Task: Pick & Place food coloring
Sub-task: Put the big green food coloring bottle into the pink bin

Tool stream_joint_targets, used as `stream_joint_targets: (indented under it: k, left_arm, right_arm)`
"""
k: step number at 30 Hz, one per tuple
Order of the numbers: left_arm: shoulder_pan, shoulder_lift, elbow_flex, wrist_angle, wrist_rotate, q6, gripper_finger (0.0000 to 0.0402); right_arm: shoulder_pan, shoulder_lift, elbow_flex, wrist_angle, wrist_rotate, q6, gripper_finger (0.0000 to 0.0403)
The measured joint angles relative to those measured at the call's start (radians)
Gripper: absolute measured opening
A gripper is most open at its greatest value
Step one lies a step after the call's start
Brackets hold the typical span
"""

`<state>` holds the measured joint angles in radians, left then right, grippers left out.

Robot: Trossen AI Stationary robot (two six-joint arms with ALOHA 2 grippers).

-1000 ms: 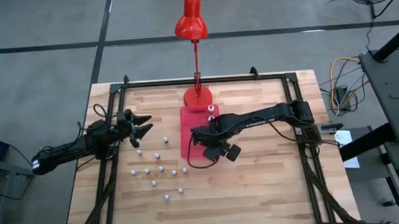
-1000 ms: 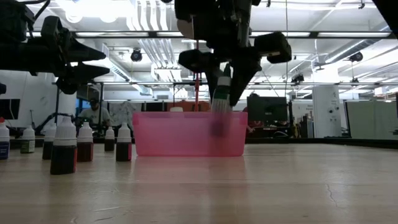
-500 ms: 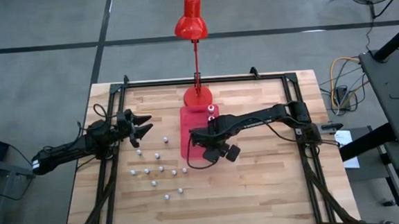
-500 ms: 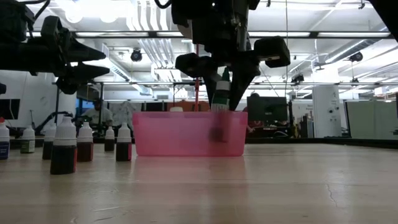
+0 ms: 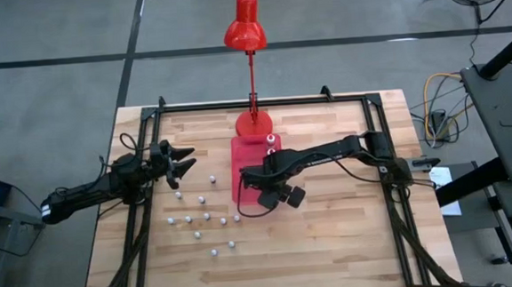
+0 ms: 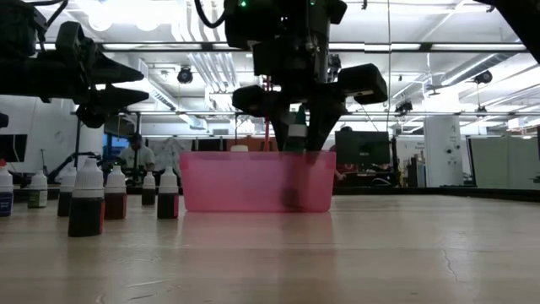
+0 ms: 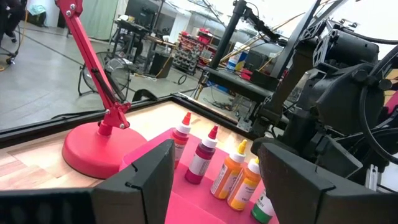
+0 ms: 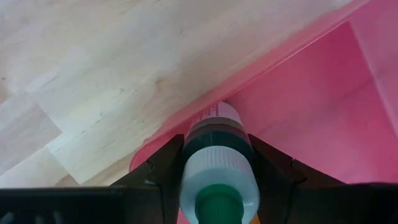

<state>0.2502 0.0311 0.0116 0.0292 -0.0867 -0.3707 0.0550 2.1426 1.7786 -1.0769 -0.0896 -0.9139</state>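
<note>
The right gripper (image 6: 297, 139) hangs over the pink tray (image 6: 253, 181), its jaws clamped on a small green bottle (image 8: 217, 163) held upright just inside the tray's wall. The left gripper (image 5: 183, 161) waits above the table's left side, jaws apart, near the loose little bottles (image 5: 204, 222) standing on the wood.
</note>
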Motion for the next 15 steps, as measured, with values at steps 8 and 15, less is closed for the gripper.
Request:
stream_joint_targets:
  k: [8, 15]
  left_arm:
    - [0.0, 0.0, 0.0, 0.0, 0.0, 0.0, 0.0204]
    - [0.0, 0.0, 0.0, 0.0, 0.0, 0.0, 0.0204]
  right_arm:
    - [-0.004, 0.0, 0.0, -0.001, 0.007, 0.001, 0.0143]
    - [-0.004, 0.0, 0.0, -0.001, 0.013, 0.035, 0.0177]
